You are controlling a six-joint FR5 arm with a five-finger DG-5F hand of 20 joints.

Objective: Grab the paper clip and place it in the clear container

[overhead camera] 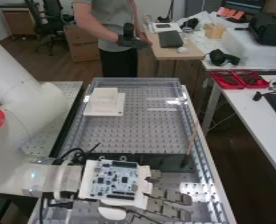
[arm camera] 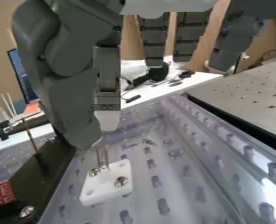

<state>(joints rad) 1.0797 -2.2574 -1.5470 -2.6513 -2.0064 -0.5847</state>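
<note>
One clear, seemingly rectangular container (overhead camera: pixel 137 80)

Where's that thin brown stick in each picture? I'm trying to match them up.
High view: the stick leans upward by the right end of the dark bar, farther from the camera than the hand.
Wrist view: the stick rises at the bar's far end.
Shared landmark: that dark bar.
</note>
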